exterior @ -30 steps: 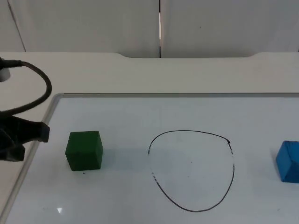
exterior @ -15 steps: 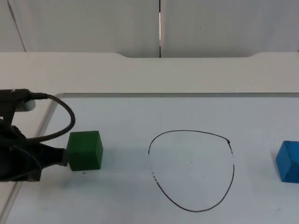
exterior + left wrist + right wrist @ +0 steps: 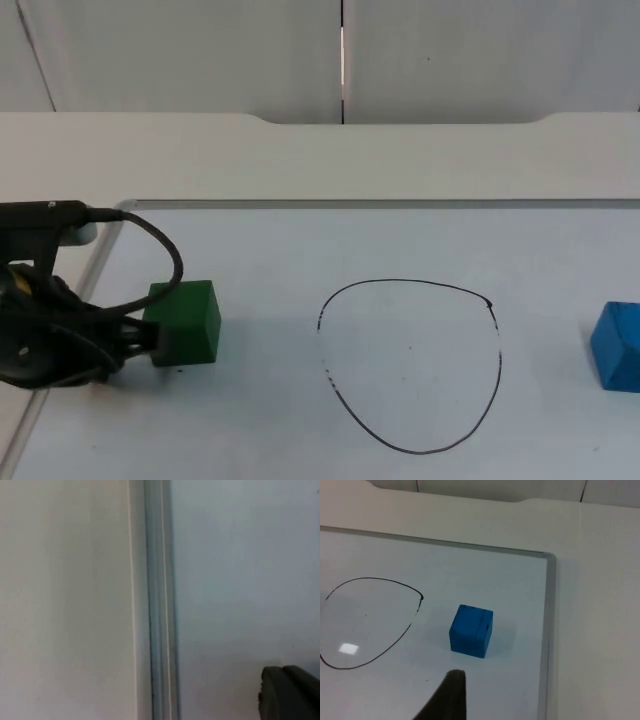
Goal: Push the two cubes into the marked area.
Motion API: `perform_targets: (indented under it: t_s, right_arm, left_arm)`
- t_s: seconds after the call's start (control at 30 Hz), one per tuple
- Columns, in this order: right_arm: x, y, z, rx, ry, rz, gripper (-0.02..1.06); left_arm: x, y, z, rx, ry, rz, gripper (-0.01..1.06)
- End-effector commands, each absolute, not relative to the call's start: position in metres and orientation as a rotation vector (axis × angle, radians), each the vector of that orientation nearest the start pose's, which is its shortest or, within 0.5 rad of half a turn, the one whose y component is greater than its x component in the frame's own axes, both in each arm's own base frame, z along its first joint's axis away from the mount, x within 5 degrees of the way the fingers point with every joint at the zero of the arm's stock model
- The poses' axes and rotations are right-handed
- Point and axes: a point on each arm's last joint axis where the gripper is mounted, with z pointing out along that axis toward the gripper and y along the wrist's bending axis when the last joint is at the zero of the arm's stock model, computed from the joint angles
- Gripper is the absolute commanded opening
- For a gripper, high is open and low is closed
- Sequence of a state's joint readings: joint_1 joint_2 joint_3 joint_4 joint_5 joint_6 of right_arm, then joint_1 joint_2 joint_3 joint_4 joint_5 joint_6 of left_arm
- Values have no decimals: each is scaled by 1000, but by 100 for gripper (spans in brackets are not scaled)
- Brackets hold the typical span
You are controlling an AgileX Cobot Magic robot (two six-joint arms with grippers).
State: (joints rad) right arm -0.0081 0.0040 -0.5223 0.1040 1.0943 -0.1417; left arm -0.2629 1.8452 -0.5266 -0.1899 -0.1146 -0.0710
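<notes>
Risk lies at the solid green cube [image 3: 183,321], where the left tool [image 3: 143,340], its fingers shut, nears the outer face: an off-centre shove could spin it past the black oval outline [image 3: 410,365], while the right tool waits above the blue cube [image 3: 471,630].

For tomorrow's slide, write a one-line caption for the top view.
Left gripper beside the green cube, black drawn outline ahead, blue cube waiting beyond it.

Bare whiteboard [image 3: 270,400] between green cube [image 3: 186,320] and marked outline [image 3: 410,365].
</notes>
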Motion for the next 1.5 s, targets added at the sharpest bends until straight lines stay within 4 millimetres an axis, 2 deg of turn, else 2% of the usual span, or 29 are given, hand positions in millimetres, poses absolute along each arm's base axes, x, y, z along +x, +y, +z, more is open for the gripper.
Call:
perform_targets:
  t_s: [0.0, 0.53, 0.67, 0.77, 1.13, 1.47]
  right_arm:
    - [-8, 9, 281, -136, 2040, 31, 105]
    - [-8, 9, 281, -136, 2040, 31, 105]
    - [-8, 9, 281, -136, 2040, 31, 105]
    - [-8, 9, 281, -136, 2040, 31, 105]
    - [-8, 9, 281, -136, 2040, 31, 105]
    - [-8, 9, 281, -136, 2040, 31, 105]
  left_arm:
    - [244, -65, 63, -26, 2754, -124, 0]
    - [250, -66, 62, -62, 2695, -127, 0]
    - [253, -66, 64, -28, 2652, -128, 0]
    - [256, -68, 66, 79, 2612, -129, 0]
    - [261, -71, 69, 100, 2535, -168, 0]
    - [258, -88, 71, 118, 2511, -235, 0]
